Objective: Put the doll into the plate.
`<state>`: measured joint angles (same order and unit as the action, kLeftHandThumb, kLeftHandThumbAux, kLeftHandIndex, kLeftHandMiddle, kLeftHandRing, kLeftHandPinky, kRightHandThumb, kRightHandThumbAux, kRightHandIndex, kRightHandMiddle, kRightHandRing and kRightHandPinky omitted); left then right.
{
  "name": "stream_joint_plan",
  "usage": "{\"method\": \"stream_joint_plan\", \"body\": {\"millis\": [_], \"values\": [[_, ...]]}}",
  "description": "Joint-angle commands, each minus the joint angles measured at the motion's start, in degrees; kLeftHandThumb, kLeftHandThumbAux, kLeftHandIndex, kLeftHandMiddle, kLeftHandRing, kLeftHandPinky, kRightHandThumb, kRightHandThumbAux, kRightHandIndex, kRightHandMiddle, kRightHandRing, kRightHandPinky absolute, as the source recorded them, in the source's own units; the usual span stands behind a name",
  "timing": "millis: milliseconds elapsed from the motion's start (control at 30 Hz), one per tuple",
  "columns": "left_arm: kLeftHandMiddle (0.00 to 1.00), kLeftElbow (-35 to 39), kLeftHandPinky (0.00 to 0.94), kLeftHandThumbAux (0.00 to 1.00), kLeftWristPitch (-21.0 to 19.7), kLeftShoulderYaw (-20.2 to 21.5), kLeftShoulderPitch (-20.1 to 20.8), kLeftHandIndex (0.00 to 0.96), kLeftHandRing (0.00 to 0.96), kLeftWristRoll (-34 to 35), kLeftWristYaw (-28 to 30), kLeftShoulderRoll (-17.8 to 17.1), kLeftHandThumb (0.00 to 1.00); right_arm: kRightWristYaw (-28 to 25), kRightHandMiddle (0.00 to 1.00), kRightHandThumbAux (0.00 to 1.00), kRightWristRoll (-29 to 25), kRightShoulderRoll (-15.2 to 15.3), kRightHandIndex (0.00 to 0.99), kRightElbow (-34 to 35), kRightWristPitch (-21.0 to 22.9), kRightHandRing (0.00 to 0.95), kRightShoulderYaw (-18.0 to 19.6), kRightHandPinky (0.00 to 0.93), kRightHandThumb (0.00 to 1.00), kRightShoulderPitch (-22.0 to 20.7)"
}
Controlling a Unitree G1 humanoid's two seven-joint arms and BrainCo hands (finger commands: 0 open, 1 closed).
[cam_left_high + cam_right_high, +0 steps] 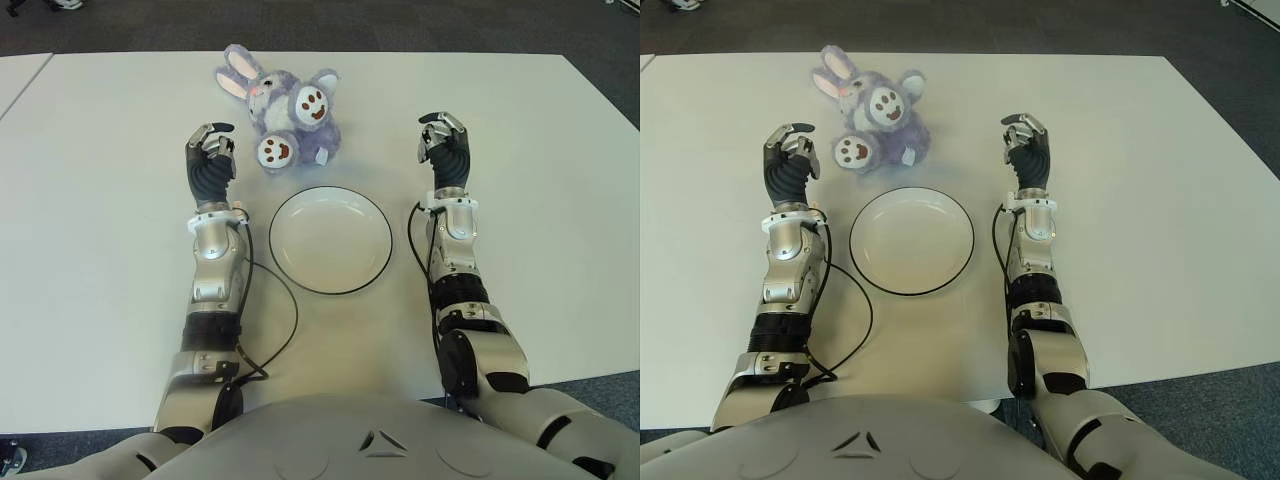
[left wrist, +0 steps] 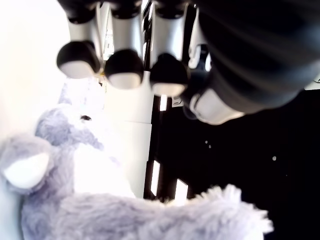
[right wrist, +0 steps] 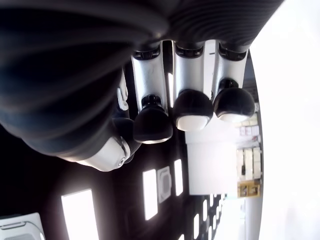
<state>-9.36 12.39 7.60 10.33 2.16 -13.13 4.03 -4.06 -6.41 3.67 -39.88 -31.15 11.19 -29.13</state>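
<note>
A white counter (image 1: 100,300) carries 2 things in front of the robot: a doll (image 1: 284,107) and a plate (image 1: 331,239).

The doll is a purple plush rabbit lying on its back at the far middle of the counter, just beyond the plate and not touching it. Its long axis runs diagonally: the head and 2 ears point away from the robot and toward its left, while the 2 white foot soles with brown paw prints face up and toward the plate.

The plate is round and white with a dark rim, lying flat between the robot's 2 forearms, with nothing in it.

The left hand (image 1: 209,155) shows just left of the doll, near its lower foot, fingers curled loosely and holding nothing. Its wrist view shows the purple fur close beneath the fingertips (image 2: 123,71), apart from them.

The right hand (image 1: 443,148) shows right of the plate, well apart from the doll, fingers curled the same way and holding nothing.
</note>
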Motion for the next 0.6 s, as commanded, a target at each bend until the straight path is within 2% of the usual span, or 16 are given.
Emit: {"method": "stream_joint_plan", "body": {"millis": [33, 600], "values": [[0.877, -2.6, 0.863, 0.706, -1.8, -0.5, -10.4, 0.442, 0.880, -0.2, 1.0, 1.2, 0.710, -0.1, 0.866, 0.718, -1.1, -1.7, 0.441, -4.8, -1.1, 0.873, 0.6, 0.848, 0.707, 4.5], [0.880, -3.2, 0.873, 0.706, -1.0, -0.1, -10.1, 0.442, 0.882, 0.2, 1.2, 1.0, 0.710, 0.6, 0.864, 0.718, -0.6, -1.8, 0.441, -5.1, -0.6, 0.872, 0.8, 0.850, 0.708, 4.2]]}}
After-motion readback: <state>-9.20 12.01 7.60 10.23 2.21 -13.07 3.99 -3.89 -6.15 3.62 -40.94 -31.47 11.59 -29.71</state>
